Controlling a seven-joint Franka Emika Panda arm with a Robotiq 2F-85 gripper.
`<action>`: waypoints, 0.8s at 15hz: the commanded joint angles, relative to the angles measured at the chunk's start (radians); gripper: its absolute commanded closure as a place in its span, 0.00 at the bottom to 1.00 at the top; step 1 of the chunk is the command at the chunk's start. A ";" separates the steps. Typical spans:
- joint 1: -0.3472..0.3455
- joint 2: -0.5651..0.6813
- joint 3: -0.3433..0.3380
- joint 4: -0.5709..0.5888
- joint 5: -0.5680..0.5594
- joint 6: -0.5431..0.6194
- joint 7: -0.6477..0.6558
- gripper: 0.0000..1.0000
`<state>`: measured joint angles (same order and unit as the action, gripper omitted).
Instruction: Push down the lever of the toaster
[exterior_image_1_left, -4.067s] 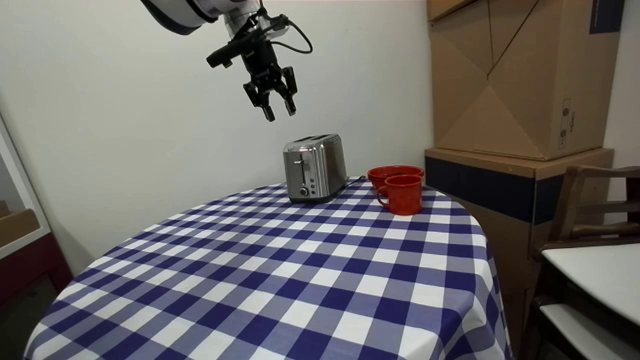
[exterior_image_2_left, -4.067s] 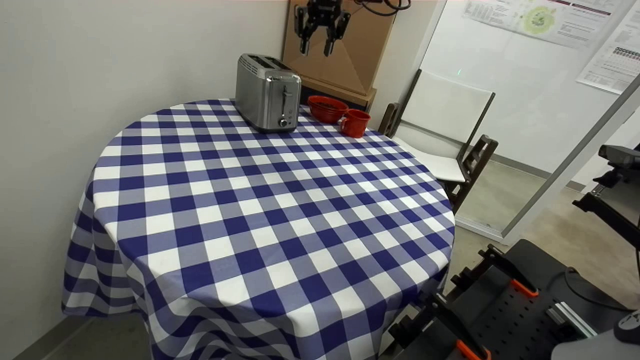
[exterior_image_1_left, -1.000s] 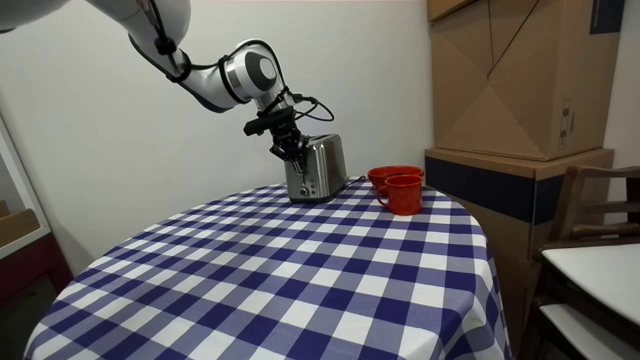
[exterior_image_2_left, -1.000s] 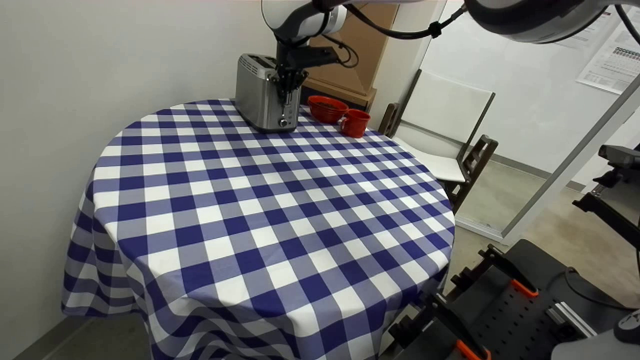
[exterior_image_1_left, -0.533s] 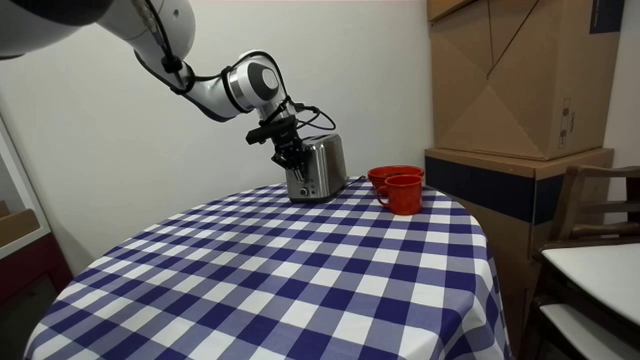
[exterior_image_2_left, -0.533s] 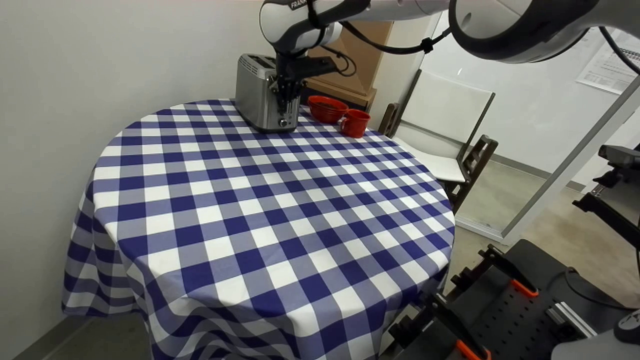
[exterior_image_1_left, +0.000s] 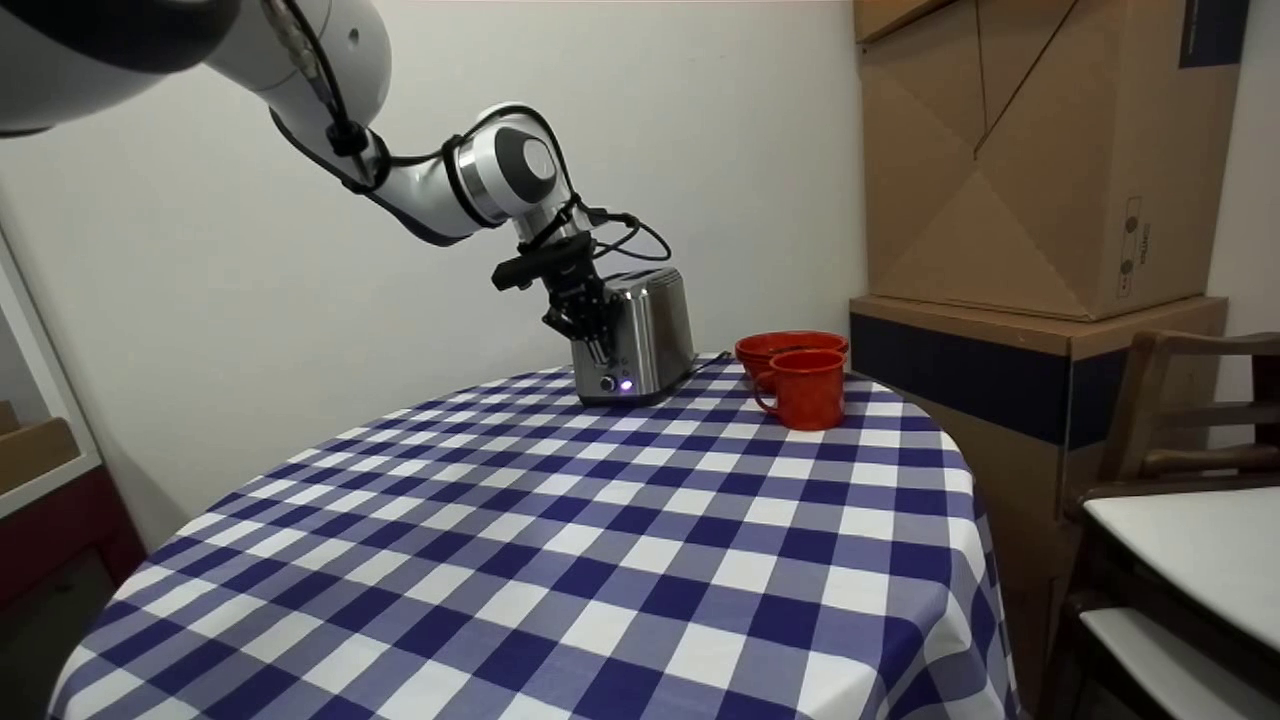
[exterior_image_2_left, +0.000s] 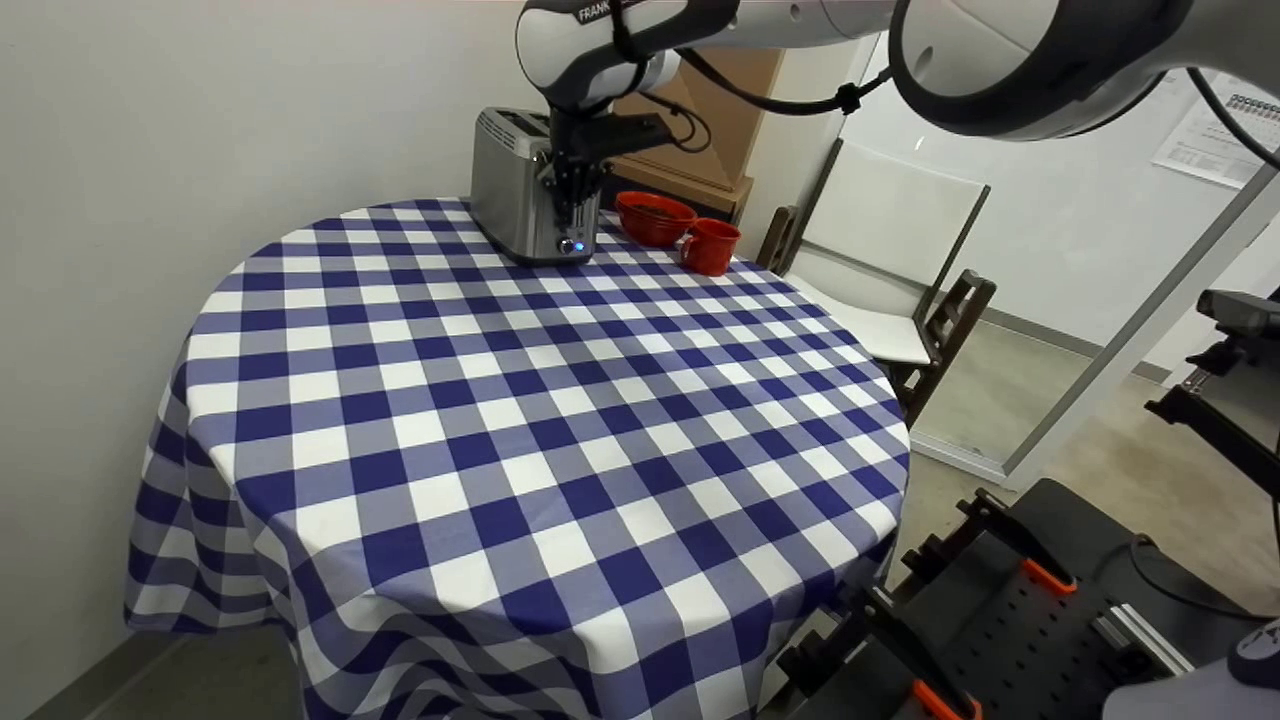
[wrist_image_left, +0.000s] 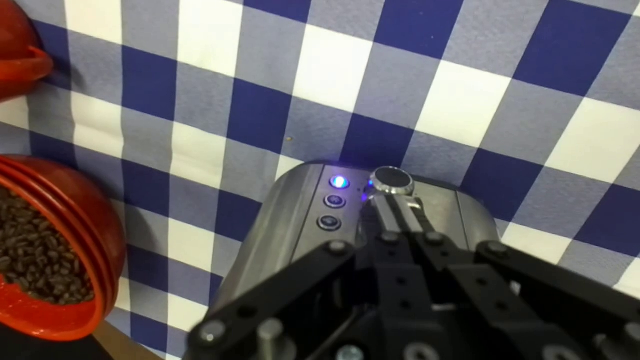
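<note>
The silver toaster (exterior_image_1_left: 655, 325) stands upright on the checked tablecloth, close to the wall, in both exterior views. My gripper (wrist_image_left: 398, 214) is shut, its two pads side by side with nothing visible between them. Its tips point down against the toaster's front panel, just above the round knob (wrist_image_left: 392, 180) in the wrist view. A blue-white light (wrist_image_left: 339, 182) glows in a button beside the knob. The toaster's lever is hidden by the fingers, low in its slot area, so I cannot see its exact height. In an exterior view the gripper (exterior_image_2_left: 570, 222) covers the slot.
Beside the toaster are stacked red bowls (wrist_image_left: 60, 240) holding dark beans and a red mug (exterior_image_1_left: 808, 390). Cardboard boxes (exterior_image_1_left: 1000, 220) rise behind the table corner. The wall (exterior_image_1_left: 740, 150) runs close behind the toaster. A white chair (exterior_image_2_left: 890, 230) stands past the table.
Earlier the gripper hung open above the toaster; it has since shut and come down its front. During the last second it sank slightly further, and the button light came on.
</note>
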<state>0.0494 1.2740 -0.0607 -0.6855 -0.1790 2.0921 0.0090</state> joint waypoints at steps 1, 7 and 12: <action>0.000 0.074 -0.001 0.061 -0.007 -0.009 -0.031 0.99; -0.001 0.054 0.004 0.065 -0.003 -0.060 -0.059 0.73; 0.003 -0.022 -0.001 0.048 0.000 -0.140 -0.032 0.38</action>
<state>0.0499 1.2810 -0.0575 -0.6507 -0.1825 2.0138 -0.0361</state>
